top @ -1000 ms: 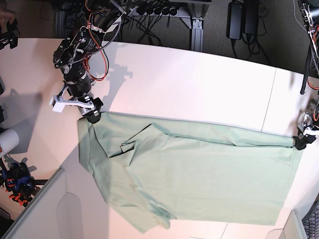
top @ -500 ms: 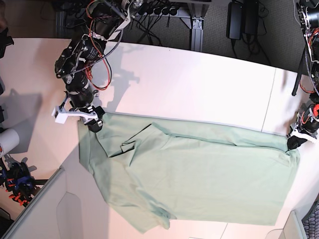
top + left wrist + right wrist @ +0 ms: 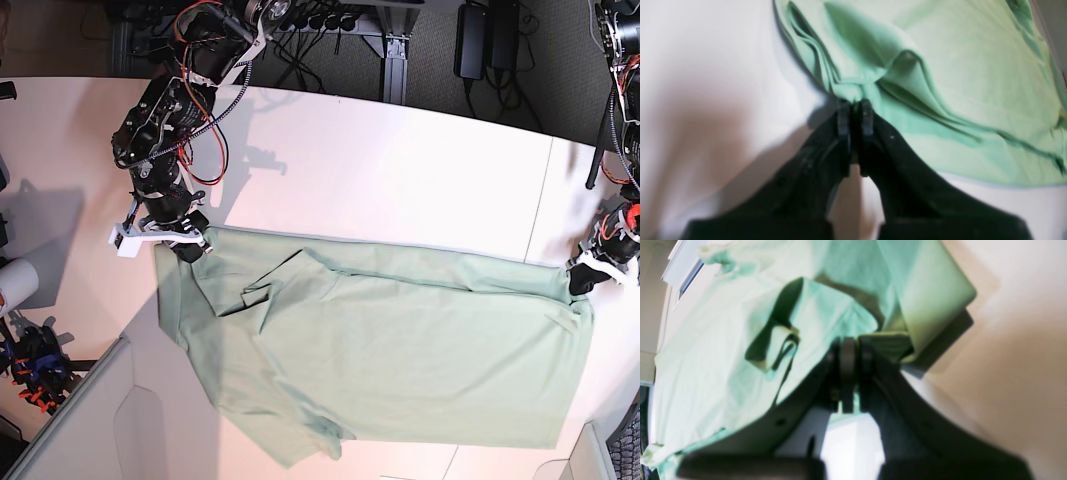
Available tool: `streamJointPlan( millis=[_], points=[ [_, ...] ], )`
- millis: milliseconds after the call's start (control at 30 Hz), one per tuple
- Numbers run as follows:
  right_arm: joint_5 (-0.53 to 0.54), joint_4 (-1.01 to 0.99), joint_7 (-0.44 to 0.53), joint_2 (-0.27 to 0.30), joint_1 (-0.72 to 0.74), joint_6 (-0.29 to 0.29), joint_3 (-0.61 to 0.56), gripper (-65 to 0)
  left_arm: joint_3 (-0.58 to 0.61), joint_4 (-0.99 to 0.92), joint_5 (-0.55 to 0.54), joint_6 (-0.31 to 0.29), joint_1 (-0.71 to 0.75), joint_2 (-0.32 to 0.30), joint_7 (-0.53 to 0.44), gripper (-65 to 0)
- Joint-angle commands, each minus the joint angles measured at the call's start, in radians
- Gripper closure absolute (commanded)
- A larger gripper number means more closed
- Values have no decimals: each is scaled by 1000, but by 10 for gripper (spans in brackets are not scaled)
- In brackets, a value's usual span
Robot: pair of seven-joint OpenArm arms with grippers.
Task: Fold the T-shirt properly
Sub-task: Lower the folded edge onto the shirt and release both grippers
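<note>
Lying spread across the smooth white bench (image 3: 400, 180), the shirt (image 3: 400, 360) is soft pale green cloth, roughly rectangular, with shallow creases and a folded flap near its collar end. The left hand (image 3: 854, 108), black and two-fingered, is clamped on a bunched corner of the shirt's hem end. The right hand (image 3: 851, 346) pinches a layered fold at the shirt's opposite top corner, fingers pressed together on the cloth.

The right gripper (image 3: 850, 350) has its jaws pinched together on a folded edge of the mint-green T-shirt (image 3: 723, 350), lifting it off the pale desk (image 3: 1017, 340).
</note>
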Motion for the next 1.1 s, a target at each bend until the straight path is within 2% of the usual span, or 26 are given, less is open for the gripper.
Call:
streamJointPlan(
  millis=[0, 133, 300, 633, 867, 1067],
  points=[
    [11, 14, 8, 14, 16, 8, -3, 0, -2, 9, -27, -44, -13, -23, 1, 0],
    [66, 45, -10, 25, -22, 8, -3, 0, -5, 9, -56, -66, -7, -58, 5, 0],
    [106, 138, -32, 25, -100, 8, -3, 0, -24, 9, -140, -156, 9, -102, 48, 0],
    [145, 275, -65, 24, -243, 8, -3, 0, -33, 11, -265, -162, 101, -177, 98, 0],
    [171, 370, -70, 24, -361, 8, -2, 0, -131, 45, -351, -162, 223, -188, 145, 0],
    [174, 458, -79, 25, -468, 8, -2, 0, -139, 144, -368, -162, 343, -184, 146, 0]
  ],
)
